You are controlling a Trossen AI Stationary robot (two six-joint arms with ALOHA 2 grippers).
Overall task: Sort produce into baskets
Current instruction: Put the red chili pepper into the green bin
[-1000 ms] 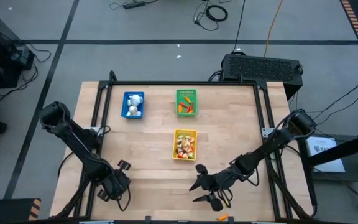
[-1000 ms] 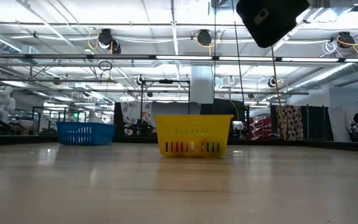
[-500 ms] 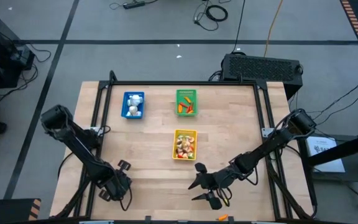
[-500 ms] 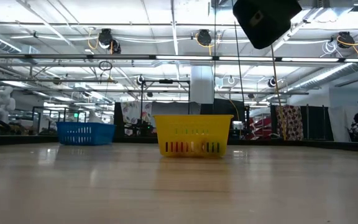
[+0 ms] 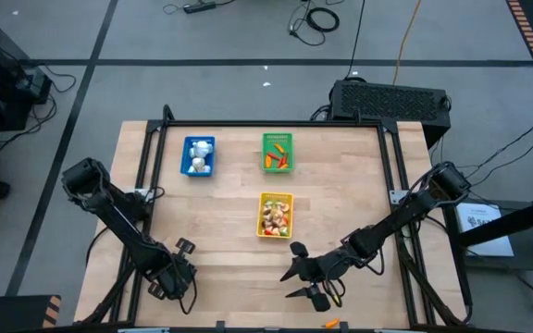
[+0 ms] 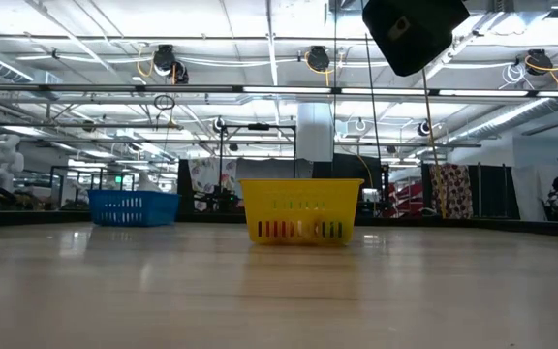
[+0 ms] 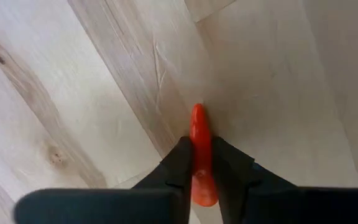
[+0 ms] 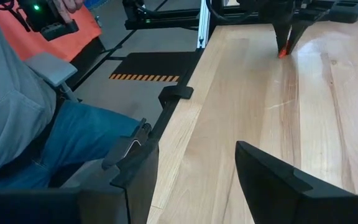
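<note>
While all three baskets already hold produce, the left gripper [image 7: 202, 163] clamps a red pepper at the bench [image 5: 220, 240], unsorted; the right gripper [image 5: 305, 277] waits, fingers apart.

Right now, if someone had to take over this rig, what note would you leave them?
Left tool: closed on a red pepper, tip down, near the table's front-left edge.
Right tool: open, empty, raised at the front centre-right.
Blue basket: white bulbs. Green basket: orange and red pieces. Yellow basket: a mixed pile still to sort.
A person sits close by the table edge, next to the right arm.
Done: some produce already sorted into blue and green.
Left: probably drop the held pepper in green, then empty yellow.
</note>
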